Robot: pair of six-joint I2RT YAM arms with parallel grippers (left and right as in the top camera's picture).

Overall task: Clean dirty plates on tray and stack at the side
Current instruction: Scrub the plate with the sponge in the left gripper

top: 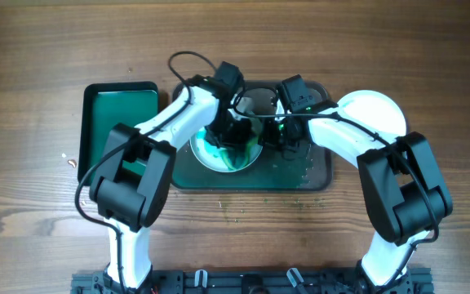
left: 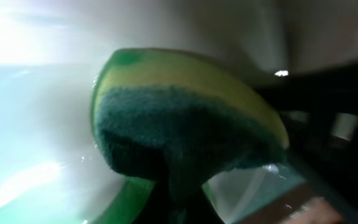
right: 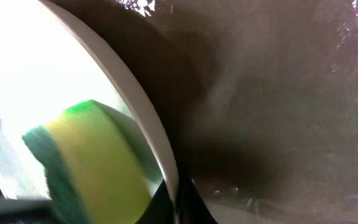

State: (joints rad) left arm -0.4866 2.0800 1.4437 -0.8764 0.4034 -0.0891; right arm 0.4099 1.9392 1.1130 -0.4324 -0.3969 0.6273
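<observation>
A white plate (top: 219, 157) with teal-green smears lies on the dark tray (top: 308, 171). My left gripper (top: 231, 131) is shut on a yellow-green sponge (left: 179, 118) with a dark green scouring face, pressed on the plate's wet inside (left: 30, 137). My right gripper (top: 277, 135) is shut on the plate's right rim (right: 148, 118), its fingers (right: 180, 202) pinching the edge, with the sponge (right: 98, 162) just beyond it. A clean white plate (top: 375, 110) lies on the table right of the tray. The held plate's far rim partly shows behind the grippers at the tray's back.
A narrow green tray (top: 113, 114) stands on the table left of the dark tray. Small green specks dot the tray's right part (top: 304, 159) and the table in front of it. Both arms cross over the dark tray.
</observation>
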